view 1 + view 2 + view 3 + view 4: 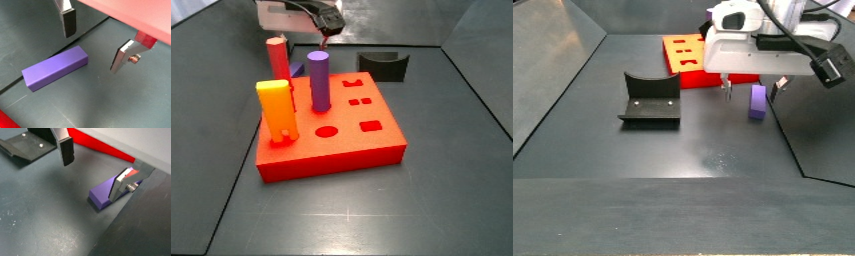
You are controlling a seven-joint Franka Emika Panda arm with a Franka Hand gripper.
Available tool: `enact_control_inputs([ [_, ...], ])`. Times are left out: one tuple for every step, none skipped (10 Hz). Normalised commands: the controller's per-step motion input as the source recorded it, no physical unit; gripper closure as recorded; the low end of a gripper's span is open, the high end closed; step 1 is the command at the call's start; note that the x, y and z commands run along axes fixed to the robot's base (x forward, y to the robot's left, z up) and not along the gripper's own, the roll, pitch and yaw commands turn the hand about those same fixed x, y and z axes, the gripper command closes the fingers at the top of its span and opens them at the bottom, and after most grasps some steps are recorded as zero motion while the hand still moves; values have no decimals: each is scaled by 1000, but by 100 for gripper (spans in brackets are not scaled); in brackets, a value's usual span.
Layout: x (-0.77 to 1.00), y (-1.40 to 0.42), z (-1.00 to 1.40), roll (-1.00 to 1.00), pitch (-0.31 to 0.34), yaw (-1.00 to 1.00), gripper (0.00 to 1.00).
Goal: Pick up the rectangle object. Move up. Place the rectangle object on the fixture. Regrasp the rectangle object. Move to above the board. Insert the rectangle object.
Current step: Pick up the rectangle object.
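The rectangle object [57,67] is a short purple bar lying flat on the dark floor, close to the edge of the red board [100,147]. My gripper [91,52] hangs open above it, and nothing is between the fingers. In a wrist view one finger [123,185] covers part of the bar [101,194]. In a side view the gripper [755,93] straddles the bar [758,104] from above. The black fixture [649,100] stands apart on the floor, also seen as the fixture [27,145] in a wrist view.
On the board [338,145] stand a tall purple cylinder [318,80], a yellow-orange block [275,112] and a red peg [278,58]. Its top has round and rectangular holes. Slanted dark walls [567,60] enclose the floor.
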Motion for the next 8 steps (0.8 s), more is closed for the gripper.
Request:
enact_control_inputs([
  [-283, -46, -577, -21, -211, -60, 0],
  [-311, -49, -757, -70, -230, -111, 0],
  [-249, -23, -703, -121, -214, -103, 0],
  [-91, -14, -569, -199, -230, -129, 0],
  [0, -9, -551, -253, -179, -186, 0],
  [9, -20, -571, -247, -166, -171, 0],
  [117, -137, -429, -204, -61, -209, 0],
  [134, -194, -211, -120, 0, -297, 0],
])
